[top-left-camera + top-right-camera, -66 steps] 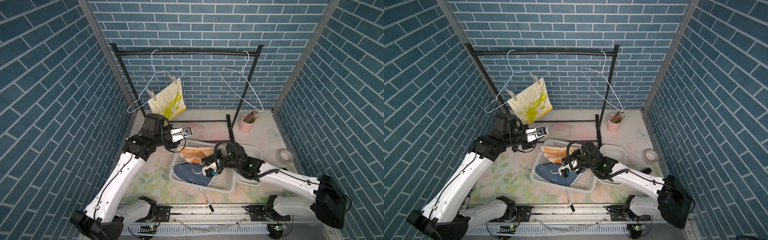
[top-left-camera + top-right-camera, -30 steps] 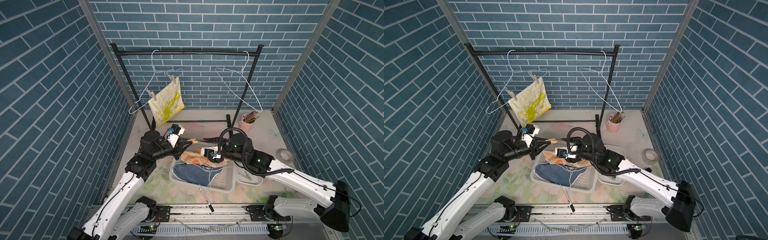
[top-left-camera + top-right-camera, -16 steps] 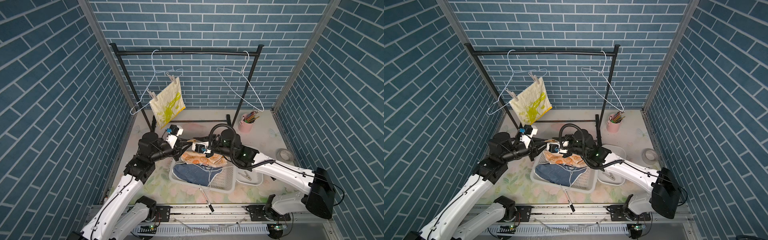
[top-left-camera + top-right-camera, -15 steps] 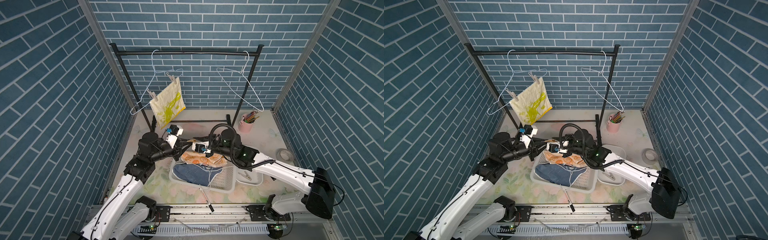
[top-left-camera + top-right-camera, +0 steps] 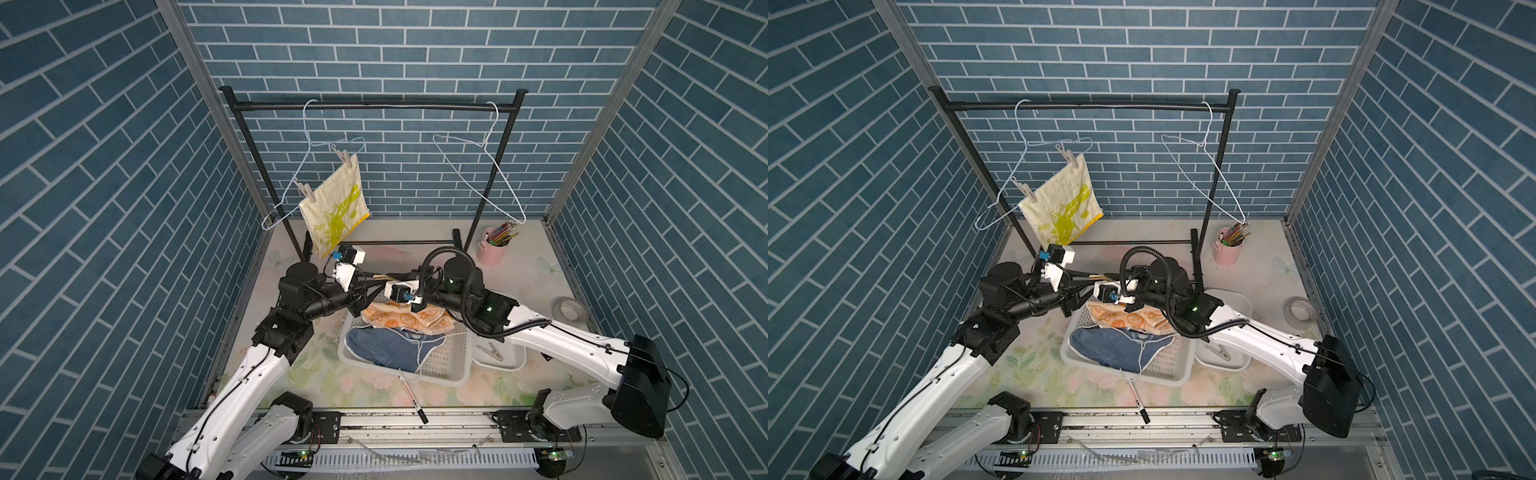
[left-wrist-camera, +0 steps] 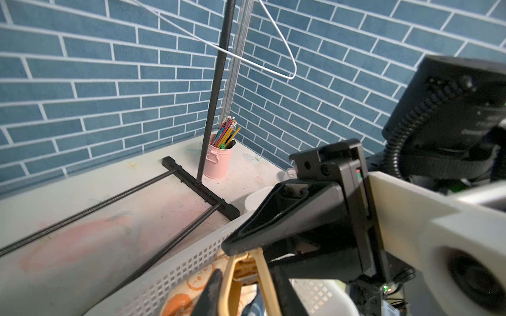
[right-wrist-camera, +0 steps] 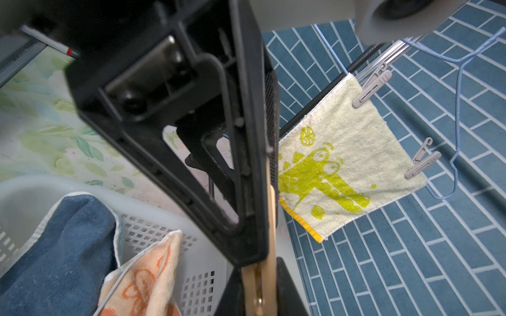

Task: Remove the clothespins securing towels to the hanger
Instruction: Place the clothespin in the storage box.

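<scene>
Between black right fingers (image 7: pixel 287 295), tan wooden clothespin (image 7: pixel 261 287).

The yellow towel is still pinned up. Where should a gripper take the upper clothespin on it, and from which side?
Pinch the two splayed tail ends of the upper clothespin, squeezing across them. They stick up free above the hanger wire, while its mouth bites the yellow towel below. Probably come from above and the front, clear of the cloth.

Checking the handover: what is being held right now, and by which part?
A wooden clothespin: the right gripper pinches its closed end; the left gripper flanks its spread handle legs, grip unclear.
</scene>
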`<state>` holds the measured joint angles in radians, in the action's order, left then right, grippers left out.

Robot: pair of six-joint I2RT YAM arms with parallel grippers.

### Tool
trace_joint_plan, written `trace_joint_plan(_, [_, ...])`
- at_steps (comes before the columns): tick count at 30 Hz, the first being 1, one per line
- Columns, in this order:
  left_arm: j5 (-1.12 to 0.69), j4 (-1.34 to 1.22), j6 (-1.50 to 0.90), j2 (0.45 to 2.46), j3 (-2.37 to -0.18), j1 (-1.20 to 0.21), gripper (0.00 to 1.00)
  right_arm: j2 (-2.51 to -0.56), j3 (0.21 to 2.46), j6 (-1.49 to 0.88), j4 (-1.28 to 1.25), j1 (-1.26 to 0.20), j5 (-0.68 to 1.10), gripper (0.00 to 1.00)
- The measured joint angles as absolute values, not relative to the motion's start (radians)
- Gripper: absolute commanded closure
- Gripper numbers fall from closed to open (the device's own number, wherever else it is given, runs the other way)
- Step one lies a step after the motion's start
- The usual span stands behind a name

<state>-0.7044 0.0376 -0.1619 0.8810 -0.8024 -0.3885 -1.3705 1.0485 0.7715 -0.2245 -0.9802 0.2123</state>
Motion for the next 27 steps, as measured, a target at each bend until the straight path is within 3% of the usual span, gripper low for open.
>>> trace_joint_plan(4, [-0.693, -0.001, -0.175, 0.873, -0.787, -0.389, 0.34, -1.327, 1.012, 0.744, -0.199, -0.981, 0.167, 1.00])
trace_joint_plan(13, [-0.542, -0.072, -0.135, 0.713, -0.709, -0.389, 0.18, -1.126, 0.963, 0.471, 0.072, -0.981, -0.118, 1.00])
trace_joint_plan(20, [-0.239, 0.012, -0.067, 0.590, -0.648, -0.389, 0.16, -1.088, 1.157, -0.023, 0.624, -0.947, -0.403, 1.00])
trace_joint_plan(27, [0.064, 0.173, -0.083, 0.587, -0.633, -0.389, 0.16, -1.080, 1.110, -0.374, 0.972, -0.729, -0.385, 1.00])
